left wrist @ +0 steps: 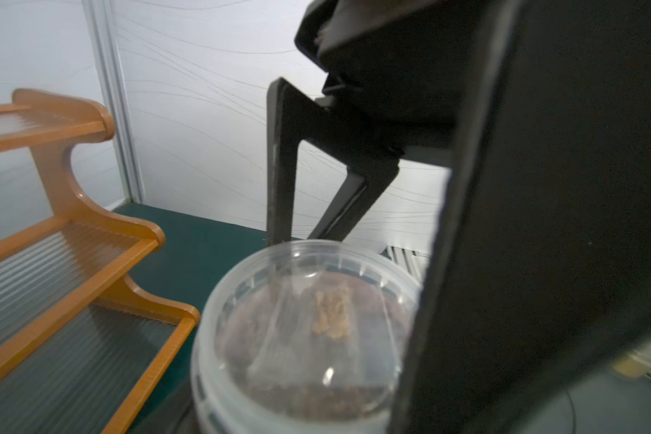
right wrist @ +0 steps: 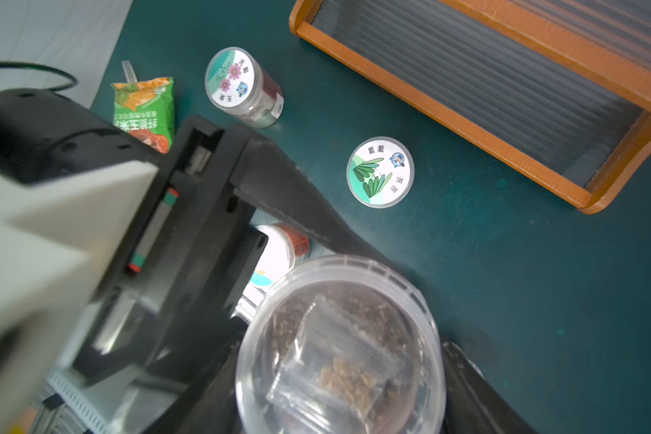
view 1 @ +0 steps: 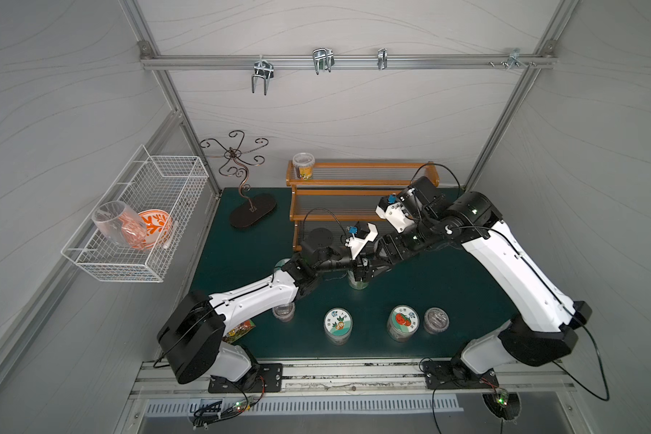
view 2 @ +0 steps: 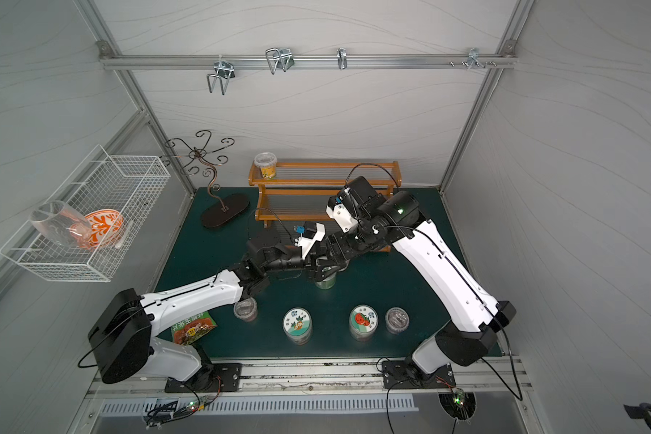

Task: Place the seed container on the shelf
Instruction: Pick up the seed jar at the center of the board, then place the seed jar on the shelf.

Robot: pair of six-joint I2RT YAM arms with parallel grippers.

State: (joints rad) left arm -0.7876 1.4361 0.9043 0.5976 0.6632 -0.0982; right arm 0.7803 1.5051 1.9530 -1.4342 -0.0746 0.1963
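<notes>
In both top views the two arms meet over the middle of the green table, in front of the shelf. The left claw and the right claw both reach down to the seed container. It is near the lowest step of the shelf, not on it. I cannot tell whether it rests on the table. A yellow-labelled tub stands on the top step. More jars stand in a row nearer the arm bases.

In the left wrist view the seed container shows its clear lid, with brown seeds and a small bag inside. It lies just beside one dark finger of the left claw. The other finger is hidden, so I cannot tell whether this claw is apart or clamped. A finger of the right claw stands at the far rim.

In the right wrist view the seed container sits between the right claw's fingers, which are clamped on it. A finger of the left claw reaches its rim. Beyond lie a grass-labelled jar, a flower-labelled jar and a snack bag.
</notes>
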